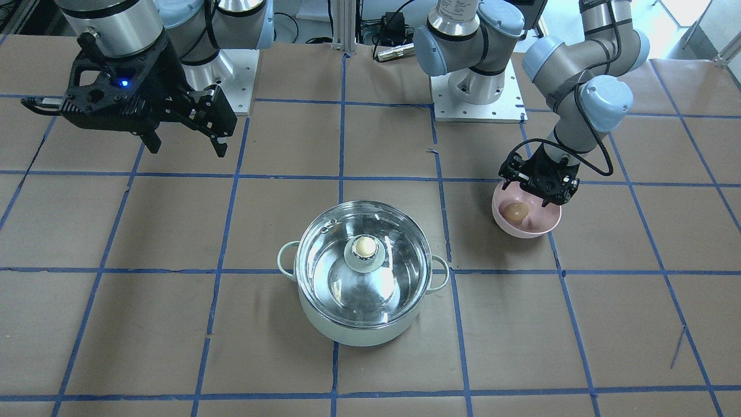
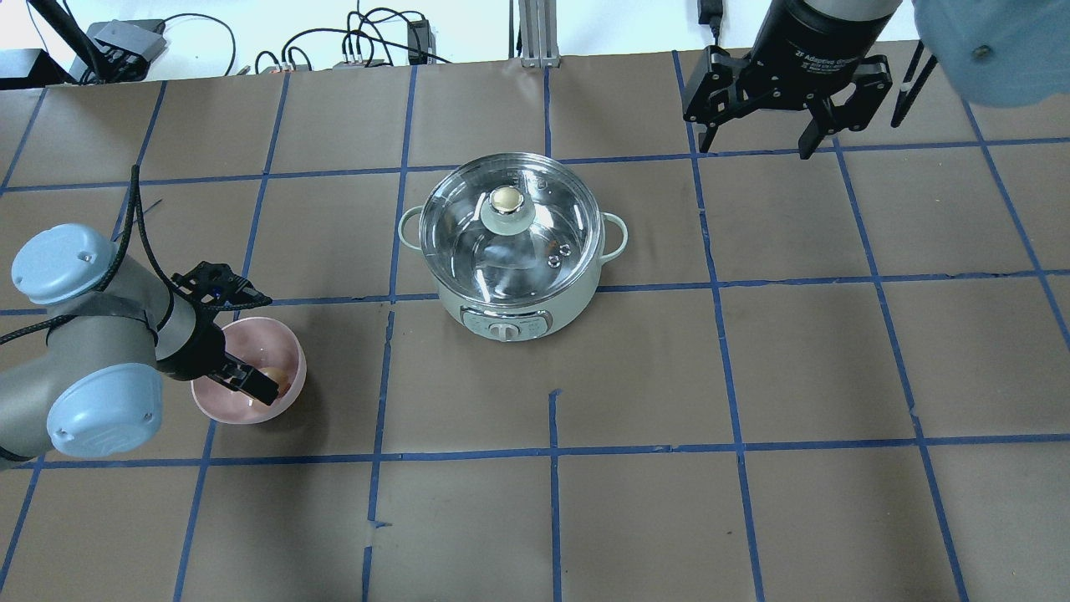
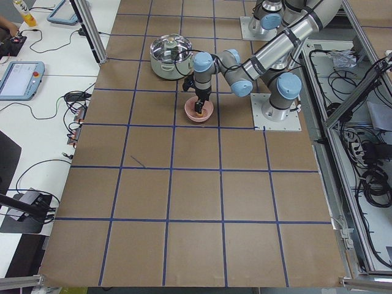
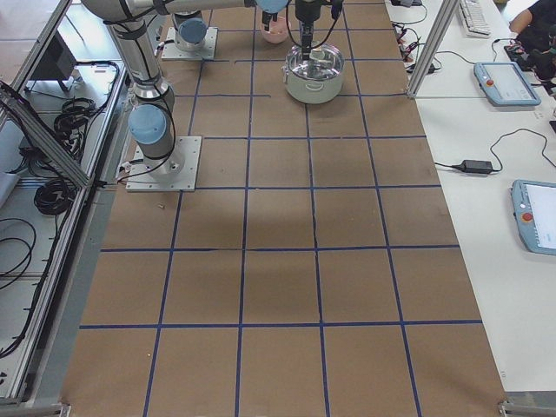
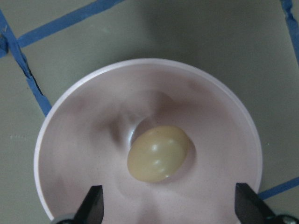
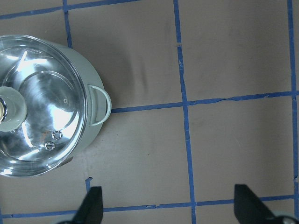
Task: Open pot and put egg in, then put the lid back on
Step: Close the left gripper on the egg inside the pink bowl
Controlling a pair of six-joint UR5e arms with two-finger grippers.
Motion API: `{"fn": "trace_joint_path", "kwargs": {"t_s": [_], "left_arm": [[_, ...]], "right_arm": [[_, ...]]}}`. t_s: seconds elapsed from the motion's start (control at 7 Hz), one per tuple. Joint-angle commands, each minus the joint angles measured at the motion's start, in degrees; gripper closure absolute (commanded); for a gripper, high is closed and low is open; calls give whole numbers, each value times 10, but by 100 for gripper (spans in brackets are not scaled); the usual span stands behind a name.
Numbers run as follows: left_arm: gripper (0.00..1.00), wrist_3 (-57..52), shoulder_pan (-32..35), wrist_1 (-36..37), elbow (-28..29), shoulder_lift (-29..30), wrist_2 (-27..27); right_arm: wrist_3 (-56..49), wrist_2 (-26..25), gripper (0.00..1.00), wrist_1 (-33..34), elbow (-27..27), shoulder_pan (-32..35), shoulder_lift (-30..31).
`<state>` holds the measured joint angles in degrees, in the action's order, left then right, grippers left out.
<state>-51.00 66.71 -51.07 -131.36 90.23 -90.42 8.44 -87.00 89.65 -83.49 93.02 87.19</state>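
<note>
The pale mint-green pot [image 1: 359,330] stands mid-table with the glass lid [image 1: 330,255] shut on it, its cream-gold knob [image 1: 363,248] on top. The pot also shows in the overhead view [image 2: 501,313] and the right wrist view [image 6: 91,135]. The brown-tan egg [image 5: 159,153] lies in a pink bowl [image 5: 70,154], also seen in the front view [image 1: 515,210]. My left gripper [image 5: 170,201] is open, low over the bowl [image 1: 525,227], with a finger on each side of the egg and not touching it. My right gripper [image 1: 188,149] is open and empty, high above the table, away from the pot.
Brown paper with a blue tape grid covers the table [image 2: 752,376]. The arm bases [image 1: 477,98] stand at the robot's edge. Cables and boxes [image 2: 359,46] lie beyond the far edge.
</note>
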Motion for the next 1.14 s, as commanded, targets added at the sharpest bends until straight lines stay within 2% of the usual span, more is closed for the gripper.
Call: {"fn": "trace_joint_path", "kwargs": {"t_s": [0.0, 0.57, 0.86, 1.0], "left_arm": [[1, -30, 1, 40, -12, 15, 4], [1, -67, 0, 41, -14, 22, 5], [1, -158, 0, 41, -13, 25, 1], [1, -187, 0, 67, -7, 34, -2]], "right_arm": [[0, -1, 0, 0, 0, 1, 0], [0, 1, 0, 0, 0, 1, 0], [0, -1, 0, -1, 0, 1, 0], [0, -2, 0, -1, -1, 1, 2]]}}
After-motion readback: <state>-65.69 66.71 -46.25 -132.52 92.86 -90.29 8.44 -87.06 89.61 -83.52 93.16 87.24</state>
